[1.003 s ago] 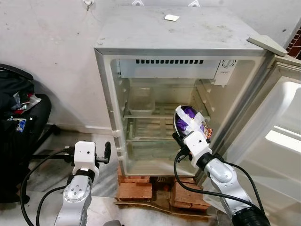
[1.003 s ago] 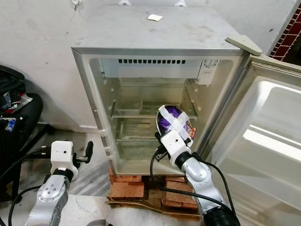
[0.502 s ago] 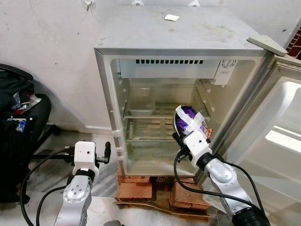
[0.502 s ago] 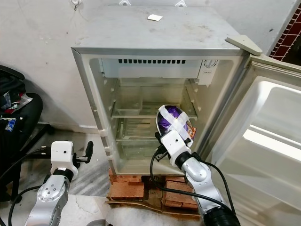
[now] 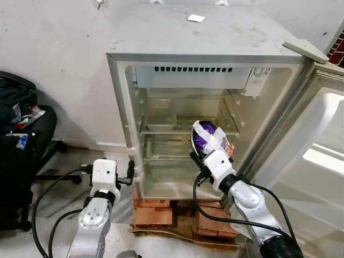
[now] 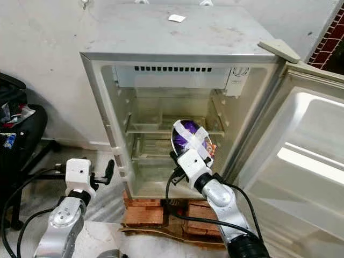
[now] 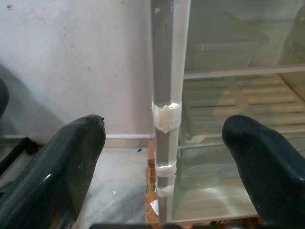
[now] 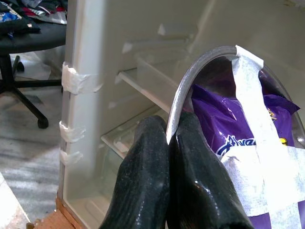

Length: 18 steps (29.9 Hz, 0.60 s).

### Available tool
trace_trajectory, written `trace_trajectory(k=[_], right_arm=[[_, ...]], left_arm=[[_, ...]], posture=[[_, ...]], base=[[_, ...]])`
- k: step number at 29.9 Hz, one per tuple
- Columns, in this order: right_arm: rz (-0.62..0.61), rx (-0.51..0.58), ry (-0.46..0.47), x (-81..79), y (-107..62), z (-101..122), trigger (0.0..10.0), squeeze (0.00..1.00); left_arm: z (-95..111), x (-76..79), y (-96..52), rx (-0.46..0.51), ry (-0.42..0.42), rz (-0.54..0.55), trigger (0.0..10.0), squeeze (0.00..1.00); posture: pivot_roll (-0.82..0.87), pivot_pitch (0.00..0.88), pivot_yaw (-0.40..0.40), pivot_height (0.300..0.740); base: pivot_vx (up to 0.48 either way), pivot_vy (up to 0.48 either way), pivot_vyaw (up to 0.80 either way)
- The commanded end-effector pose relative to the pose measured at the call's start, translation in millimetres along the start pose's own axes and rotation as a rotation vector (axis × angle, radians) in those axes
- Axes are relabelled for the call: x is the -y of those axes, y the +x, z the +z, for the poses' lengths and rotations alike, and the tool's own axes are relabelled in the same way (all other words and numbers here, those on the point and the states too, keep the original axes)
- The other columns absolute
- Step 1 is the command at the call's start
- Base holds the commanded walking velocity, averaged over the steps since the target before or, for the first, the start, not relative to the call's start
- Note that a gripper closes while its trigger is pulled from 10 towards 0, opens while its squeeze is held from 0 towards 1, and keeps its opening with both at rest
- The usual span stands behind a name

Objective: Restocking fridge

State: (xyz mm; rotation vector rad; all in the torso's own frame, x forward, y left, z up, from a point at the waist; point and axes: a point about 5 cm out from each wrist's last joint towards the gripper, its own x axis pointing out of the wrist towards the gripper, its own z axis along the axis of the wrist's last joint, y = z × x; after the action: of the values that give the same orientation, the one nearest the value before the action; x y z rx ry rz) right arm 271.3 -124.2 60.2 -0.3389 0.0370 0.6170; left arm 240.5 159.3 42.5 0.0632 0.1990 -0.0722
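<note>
A small grey fridge (image 5: pixel 215 48) stands open on bricks, its shelves (image 5: pixel 177 129) nearly bare. My right gripper (image 5: pixel 194 155) is shut on the rim of a metal bowl (image 8: pixel 190 81). The bowl holds a purple snack packet (image 8: pixel 224 129) strapped in with white tape (image 8: pixel 248 90). It is held tipped on its side in front of the middle shelf, at the fridge's mouth. My left gripper (image 7: pixel 162 143) is open, low and just outside the fridge's left frame (image 7: pixel 164 71), with nothing between its fingers (image 7: pixel 62 167).
The fridge door (image 5: pixel 317 140) swings open to the right. A clear container (image 5: pixel 161 115) sits on the upper shelf. Bricks (image 5: pixel 156 212) prop up the fridge. A black chair piled with clothes (image 5: pixel 21 123) stands at left. A white scrap (image 5: pixel 196 19) lies on the fridge top.
My right gripper has carried the bowl a little left, nearer the fridge opening. The left gripper has shifted right toward the fridge's frame.
</note>
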Motion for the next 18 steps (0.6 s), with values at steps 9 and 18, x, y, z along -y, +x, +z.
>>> trace_trajectory(k=[9,18], right_arm=[[0.009,0.032,-0.026,4.6,2.8,5.8,10.0,0.0],[0.018,0.036,-0.032,3.9,3.6,5.7,10.0,0.0]], left_arm=[[1.2,0.2,-0.2,0.003,-0.001,-0.015,10.0,0.0],[1.0,0.4,-0.2,0.002,-0.002,-0.018,10.0,0.0]], posture=[[0.06,0.0,-0.028,0.74],[0.06,0.0,-0.028,0.74]], base=[[0.255,0.0,0.0],[0.409,0.0,0.0]])
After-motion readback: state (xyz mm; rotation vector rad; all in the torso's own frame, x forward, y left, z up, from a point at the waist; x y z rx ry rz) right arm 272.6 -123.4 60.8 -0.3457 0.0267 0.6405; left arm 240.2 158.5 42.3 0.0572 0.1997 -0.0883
